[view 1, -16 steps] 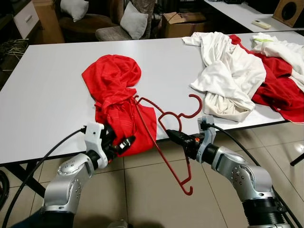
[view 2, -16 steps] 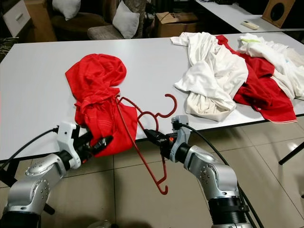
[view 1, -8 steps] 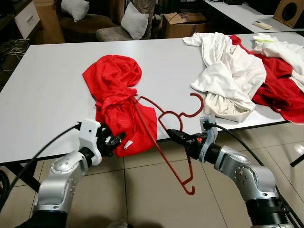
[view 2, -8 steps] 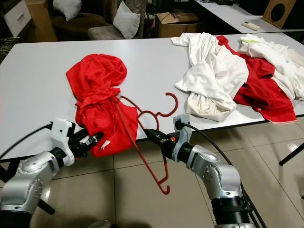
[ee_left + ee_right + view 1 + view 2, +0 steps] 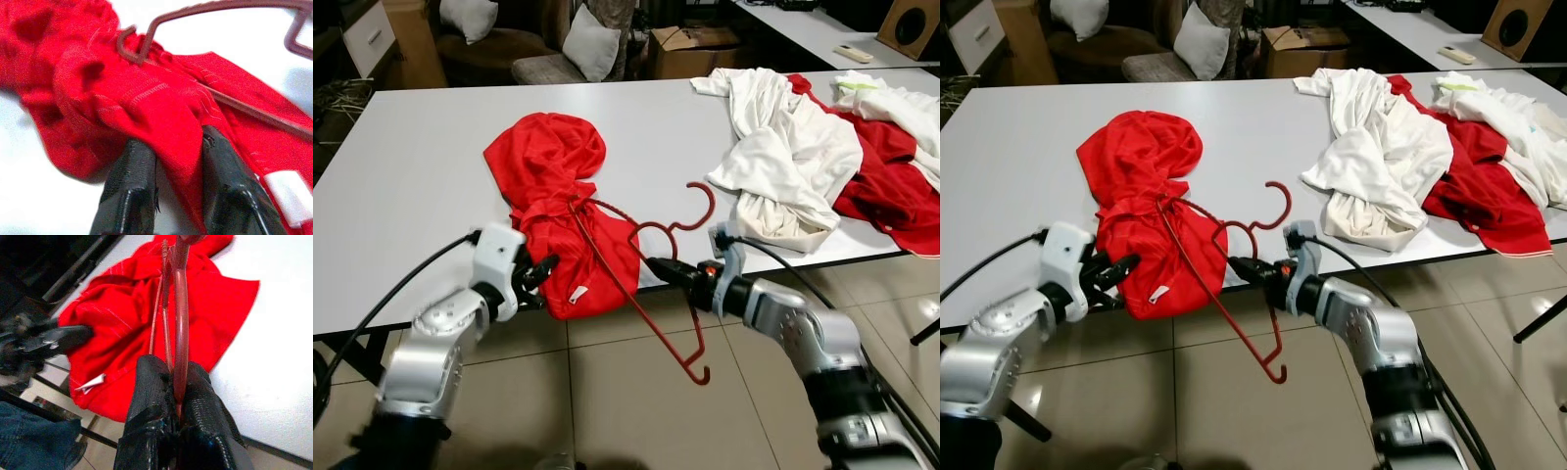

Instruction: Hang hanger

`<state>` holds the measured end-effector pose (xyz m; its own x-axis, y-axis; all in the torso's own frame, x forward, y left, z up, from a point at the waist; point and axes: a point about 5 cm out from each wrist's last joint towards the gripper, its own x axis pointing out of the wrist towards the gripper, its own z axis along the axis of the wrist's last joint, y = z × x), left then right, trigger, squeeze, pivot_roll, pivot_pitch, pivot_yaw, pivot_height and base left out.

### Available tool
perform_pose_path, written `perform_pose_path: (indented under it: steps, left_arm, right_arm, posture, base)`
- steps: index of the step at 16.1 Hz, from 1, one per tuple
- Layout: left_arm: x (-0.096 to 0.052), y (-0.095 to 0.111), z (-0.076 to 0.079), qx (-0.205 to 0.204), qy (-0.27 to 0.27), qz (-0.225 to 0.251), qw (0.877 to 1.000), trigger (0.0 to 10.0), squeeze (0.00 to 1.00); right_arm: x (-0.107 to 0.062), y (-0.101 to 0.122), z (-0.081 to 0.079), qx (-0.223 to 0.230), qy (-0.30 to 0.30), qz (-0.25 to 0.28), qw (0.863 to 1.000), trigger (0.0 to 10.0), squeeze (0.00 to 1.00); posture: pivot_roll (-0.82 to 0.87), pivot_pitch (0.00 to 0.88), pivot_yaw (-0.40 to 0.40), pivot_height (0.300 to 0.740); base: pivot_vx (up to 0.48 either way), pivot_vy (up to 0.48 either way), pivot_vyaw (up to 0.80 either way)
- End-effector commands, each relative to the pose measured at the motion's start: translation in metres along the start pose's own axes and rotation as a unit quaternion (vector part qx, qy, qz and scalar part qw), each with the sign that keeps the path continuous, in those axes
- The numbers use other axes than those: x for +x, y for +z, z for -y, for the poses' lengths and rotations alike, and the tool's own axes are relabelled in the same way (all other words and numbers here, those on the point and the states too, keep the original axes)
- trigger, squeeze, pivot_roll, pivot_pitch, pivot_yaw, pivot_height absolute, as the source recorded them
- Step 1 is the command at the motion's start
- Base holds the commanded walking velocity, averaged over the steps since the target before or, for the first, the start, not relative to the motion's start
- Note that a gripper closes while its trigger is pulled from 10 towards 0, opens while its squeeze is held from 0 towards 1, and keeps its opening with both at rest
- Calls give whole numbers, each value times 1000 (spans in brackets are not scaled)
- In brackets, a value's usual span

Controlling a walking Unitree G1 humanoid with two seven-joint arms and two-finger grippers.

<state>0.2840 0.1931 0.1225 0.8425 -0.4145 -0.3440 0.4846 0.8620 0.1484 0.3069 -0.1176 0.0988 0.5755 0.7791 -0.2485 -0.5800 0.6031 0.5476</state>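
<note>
right gripper [image 5: 651, 264] clamped on red hanger [image 5: 651, 299], tilted it up; left gripper [image 5: 540, 279] open by red shirt [image 5: 558, 196] hem, hanger outside the shirt

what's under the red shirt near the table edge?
The white table carries most of the red shirt; its lower hem hangs off the edge, by the open left end effector. One arm of the red hanger is over the fabric; its tip is in view.
</note>
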Motion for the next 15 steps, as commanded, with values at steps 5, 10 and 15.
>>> perform_pose_path:
  steps: [5, 10, 15]
  left_arm:
    - [-19, 46, 29, 139, -135, 15, 981, 0, 0]
    - [-24, 29, 21, 139, -70, -33, 987, 0, 0]
    - [-17, 31, -5, 99, 56, 16, 993, 0, 0]
  right_arm:
    - [2, 5, 14, 6, 8, -70, 997, 10000, 0]
    - [6, 42, 23, 4, -21, -4, 1000, 10000, 0]
    - [-1, 87, 20, -10, 11, 141, 990, 10000, 0]
  posture:
    - [43, 0, -85, 740]
    - [56, 0, -122, 740]
    - [40, 0, -105, 740]
  base:
    - [0, 0, 0]
    - [0, 0, 0]
    - [0, 0, 0]
